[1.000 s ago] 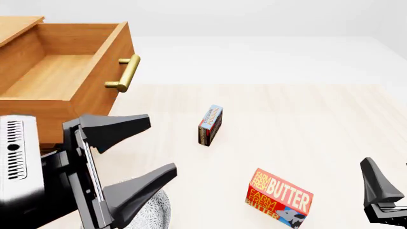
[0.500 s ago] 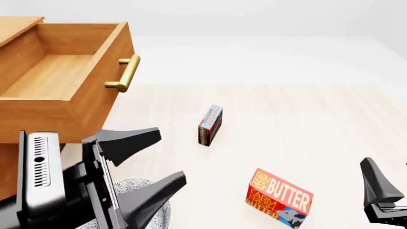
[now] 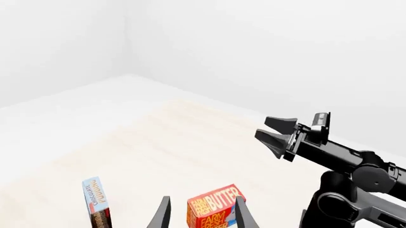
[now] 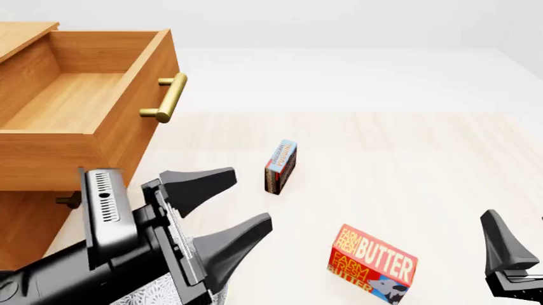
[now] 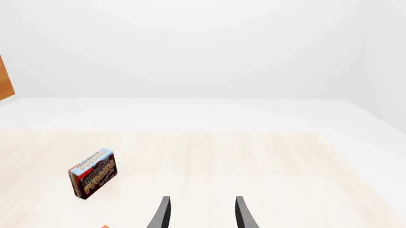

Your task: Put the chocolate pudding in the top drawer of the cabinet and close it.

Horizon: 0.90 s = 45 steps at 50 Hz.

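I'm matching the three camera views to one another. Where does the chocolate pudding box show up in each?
Front view: pudding upright on the table near the middle, right of the open top drawer.
Left wrist view: pudding at the lower left edge.
Right wrist view: pudding at lower left.
Shared landmark: the butter box, in front and left wrist views.

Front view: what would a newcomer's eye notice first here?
The big black left gripper, fingers spread wide, fills the lower left. Behind it the orange-brown wooden top drawer stands pulled out, nothing in it. The small blue-and-brown chocolate pudding box stands mid-table, the red-and-yellow butter box nearer.
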Available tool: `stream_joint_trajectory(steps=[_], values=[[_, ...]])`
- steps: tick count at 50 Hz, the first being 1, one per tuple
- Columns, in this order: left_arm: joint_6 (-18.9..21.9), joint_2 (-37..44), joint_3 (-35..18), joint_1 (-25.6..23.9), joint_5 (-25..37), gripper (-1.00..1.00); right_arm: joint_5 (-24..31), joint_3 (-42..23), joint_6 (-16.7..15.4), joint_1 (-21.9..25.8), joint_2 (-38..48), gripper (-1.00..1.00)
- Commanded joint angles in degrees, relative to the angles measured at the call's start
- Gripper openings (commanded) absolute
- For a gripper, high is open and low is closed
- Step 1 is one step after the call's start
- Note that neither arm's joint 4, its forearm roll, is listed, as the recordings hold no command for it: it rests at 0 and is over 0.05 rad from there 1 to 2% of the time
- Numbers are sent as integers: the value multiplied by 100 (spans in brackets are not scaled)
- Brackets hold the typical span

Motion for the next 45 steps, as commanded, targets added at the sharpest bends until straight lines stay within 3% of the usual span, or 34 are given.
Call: stream_joint_trajectory(steps=[1, 18, 25, 45], values=[[-218, 712, -64, 121, -495, 100, 0, 0, 0, 0, 0, 100], [-413, 1680, -369, 312, -874, 100, 0, 0, 0, -1, 0, 100], [-357, 1881, -549, 380, -787, 100, 0, 0, 1, 1, 0, 100], [-773, 2560, -918, 790, -716, 100, 0, 0, -1, 0, 0, 100]])
